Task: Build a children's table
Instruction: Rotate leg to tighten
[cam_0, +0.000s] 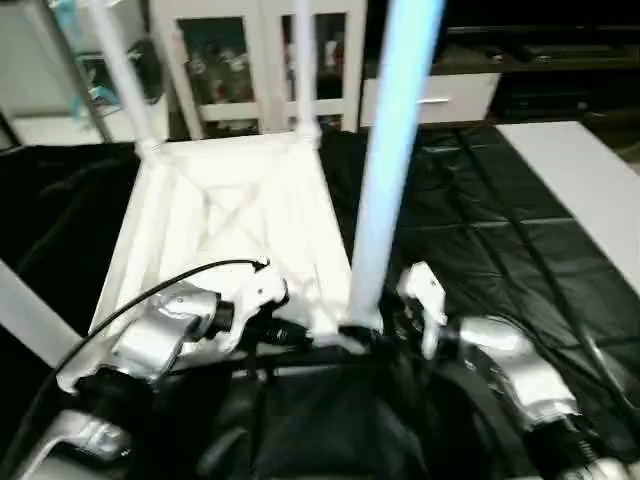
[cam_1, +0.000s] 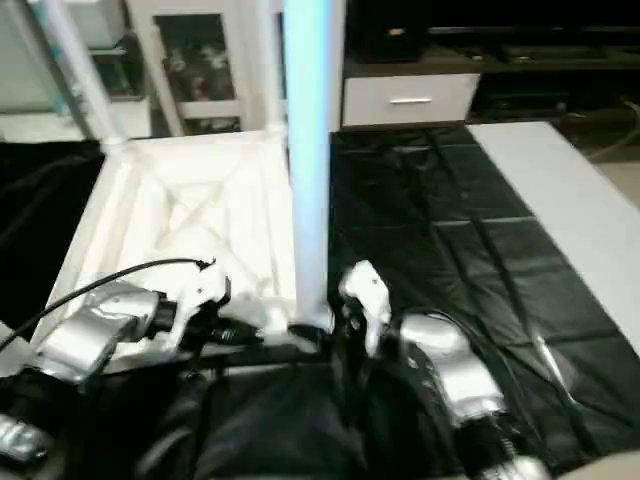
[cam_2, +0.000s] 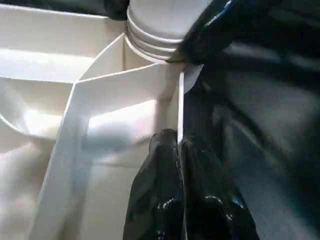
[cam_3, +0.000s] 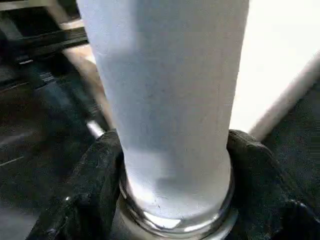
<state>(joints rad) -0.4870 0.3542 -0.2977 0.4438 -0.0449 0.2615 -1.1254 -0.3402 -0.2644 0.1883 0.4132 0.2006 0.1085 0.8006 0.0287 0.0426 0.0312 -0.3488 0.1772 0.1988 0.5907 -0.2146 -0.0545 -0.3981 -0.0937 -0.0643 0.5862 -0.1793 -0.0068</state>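
Now my left gripper (cam_2: 179, 145) pinches the tabletop (cam_0: 230, 210) rim at centre frame, while my right gripper (cam_3: 175, 200) clasps the upright leg (cam_0: 395, 150) at its base.

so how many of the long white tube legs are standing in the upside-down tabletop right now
4. One long white tapered tube leg stands in the near right corner, gripped by the right gripper. Two more rise from the far corners, left and right. A fourth rises from the near left corner, beside the left forearm.

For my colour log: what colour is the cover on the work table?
Glossy black cover, wrinkled, seen best in the right eye view.
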